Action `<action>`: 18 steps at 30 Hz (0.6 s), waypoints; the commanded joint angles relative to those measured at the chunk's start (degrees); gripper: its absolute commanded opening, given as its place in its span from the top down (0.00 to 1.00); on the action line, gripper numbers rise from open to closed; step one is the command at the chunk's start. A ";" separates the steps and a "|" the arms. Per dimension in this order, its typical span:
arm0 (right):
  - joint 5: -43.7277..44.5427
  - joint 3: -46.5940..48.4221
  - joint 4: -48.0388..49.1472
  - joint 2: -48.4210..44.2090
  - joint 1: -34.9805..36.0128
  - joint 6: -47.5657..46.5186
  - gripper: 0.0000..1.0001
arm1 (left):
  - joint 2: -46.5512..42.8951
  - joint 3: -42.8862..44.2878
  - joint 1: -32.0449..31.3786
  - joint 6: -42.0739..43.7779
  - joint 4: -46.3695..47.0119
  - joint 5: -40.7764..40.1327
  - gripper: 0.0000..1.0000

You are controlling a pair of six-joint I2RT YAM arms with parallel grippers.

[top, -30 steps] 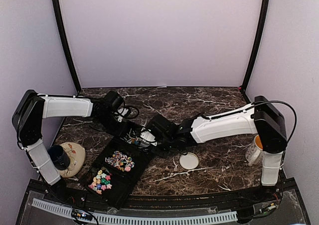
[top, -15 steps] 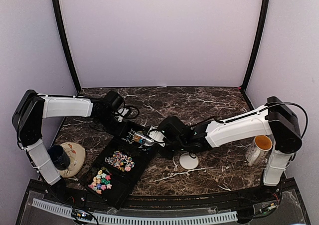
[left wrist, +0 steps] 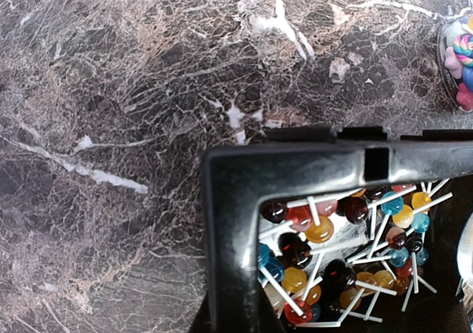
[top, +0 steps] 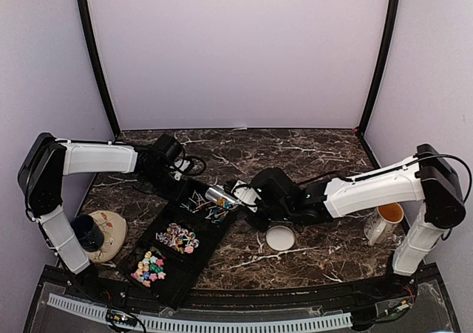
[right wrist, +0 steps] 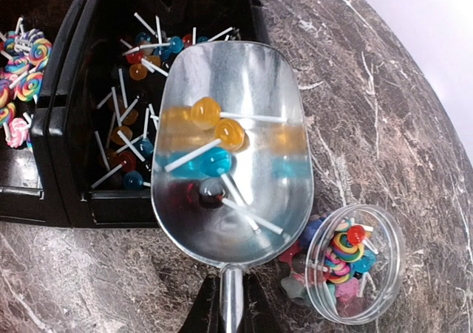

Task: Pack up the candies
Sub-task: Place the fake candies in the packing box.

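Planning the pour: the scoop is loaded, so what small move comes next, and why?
Probably carry the scoop over the open clear cup beside it: the right gripper holds it with a few lollipops inside, above the tray edge, not the cup.

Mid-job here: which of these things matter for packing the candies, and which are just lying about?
Job: scoop in right gripper, candies, black tray, clear tub, white lid (likely the tub's).
Lying about: mug, dark cup, saucer.

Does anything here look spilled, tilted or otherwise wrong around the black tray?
Nothing stands out. The stick lollipops lie inside the shiny metal scoop, the black compartment tray and the clear round tub; no spill shows.
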 commanded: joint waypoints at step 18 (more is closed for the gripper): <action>12.80 -2.78 -23.83 -20.02 -4.26 5.89 1.00 | -3.33 2.09 0.29 0.43 1.06 -0.50 1.00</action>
